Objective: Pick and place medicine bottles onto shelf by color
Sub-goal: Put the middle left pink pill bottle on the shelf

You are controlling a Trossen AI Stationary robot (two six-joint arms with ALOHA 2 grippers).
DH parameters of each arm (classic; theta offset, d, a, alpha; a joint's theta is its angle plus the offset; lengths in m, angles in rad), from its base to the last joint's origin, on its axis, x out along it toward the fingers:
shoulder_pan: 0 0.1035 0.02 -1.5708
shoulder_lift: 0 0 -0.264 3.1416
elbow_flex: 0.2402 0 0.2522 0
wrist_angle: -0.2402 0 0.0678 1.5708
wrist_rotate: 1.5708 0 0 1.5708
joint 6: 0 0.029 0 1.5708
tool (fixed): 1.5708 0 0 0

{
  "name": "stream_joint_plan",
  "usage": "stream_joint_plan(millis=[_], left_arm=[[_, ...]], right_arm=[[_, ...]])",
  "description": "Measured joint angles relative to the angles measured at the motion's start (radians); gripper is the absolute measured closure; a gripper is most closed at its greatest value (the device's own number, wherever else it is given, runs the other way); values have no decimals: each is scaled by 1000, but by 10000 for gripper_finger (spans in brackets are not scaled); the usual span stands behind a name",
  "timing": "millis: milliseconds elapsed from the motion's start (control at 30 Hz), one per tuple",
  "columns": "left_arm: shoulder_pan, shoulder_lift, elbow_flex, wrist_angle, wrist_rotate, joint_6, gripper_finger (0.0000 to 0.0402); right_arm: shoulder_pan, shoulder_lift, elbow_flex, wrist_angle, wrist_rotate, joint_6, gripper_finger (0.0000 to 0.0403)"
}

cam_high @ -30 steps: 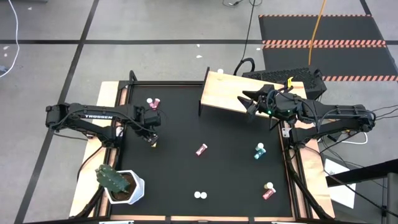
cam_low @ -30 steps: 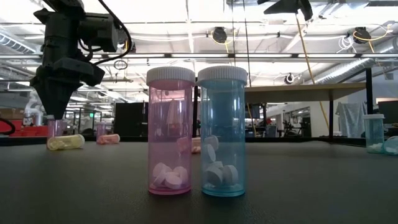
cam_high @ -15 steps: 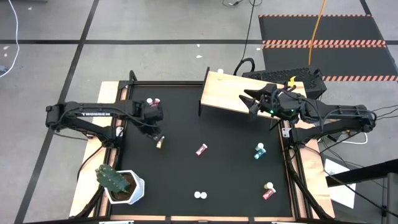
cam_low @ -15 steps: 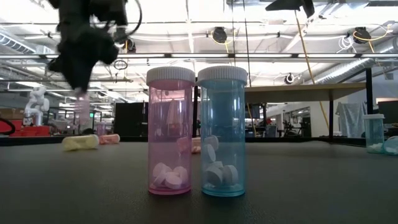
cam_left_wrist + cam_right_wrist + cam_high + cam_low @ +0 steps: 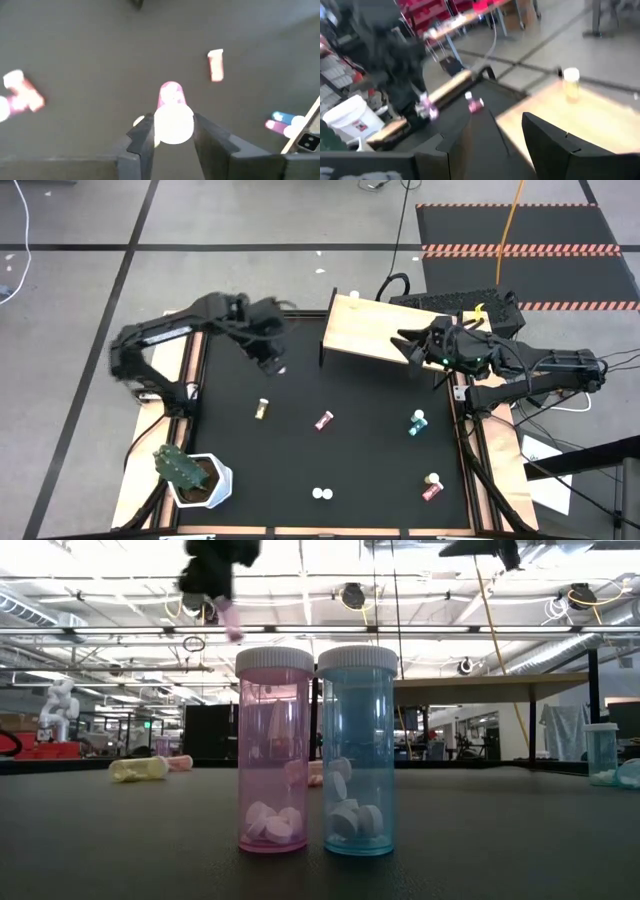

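Observation:
My left gripper point(image 5: 274, 364) is high over the far left part of the table, left of the shelf point(image 5: 362, 330), shut on a pink bottle point(image 5: 171, 95). My right gripper point(image 5: 406, 346) hovers open over the shelf's right part; in its wrist view the fingers stand apart around point(image 5: 496, 134). A yellow bottle point(image 5: 570, 83) stands on the shelf. On the tabletop lie a yellow bottle point(image 5: 261, 408), a red one point(image 5: 323, 421), a teal one point(image 5: 416, 422) and a pink one point(image 5: 431, 489). A pink bottle point(image 5: 273, 750) and a teal bottle point(image 5: 358, 750) stand upright side by side at the near edge. My left gripper pinches the pink bottle between its two fingers at the white-capped end point(image 5: 173, 125), coming from above. The bottle is lifted clear of the table. Its pink body point(image 5: 230, 620) hangs below the fingers, slightly tilted.
A green cactus in a white pot point(image 5: 192, 474) stands at the near left corner. Another pink bottle point(image 5: 475, 104) lies near the far edge, beyond the left gripper. Bare shelf surface point(image 5: 590, 125) lies under the right gripper. Open tabletop spreads across the middle point(image 5: 340, 380).
My left gripper has risen from table height near the left edge, carrying the pink bottle up and toward the far right, toward the shelf. The yellow bottle beside it stayed on the table, shifted slightly rightward. My right gripper drifted slightly right over the shelf.

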Motion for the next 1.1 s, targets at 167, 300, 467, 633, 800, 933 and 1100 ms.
stream_joint_plan(millis=[167,300,467,633,800,933,1100], left_arm=[[38,228,371,-66,-2,137,282],[56,367,621,-66,-2,207,282],[63,338,531,53,43,256,282],[51,338,529,77,34,310,282],[33,338,529,77,34,363,282],[7,338,529,76,33,413,282],[-27,338,529,77,34,482,282]], right_arm=[[30,0,0,-172,0,154,232],[47,8,0,-235,0,211,232],[60,26,0,-165,-20,123,232],[18,97,0,3,-136,-91,230],[-68,224,0,191,-345,-232,216],[-108,299,0,314,-416,-271,204],[-120,323,0,374,-419,-284,203]])
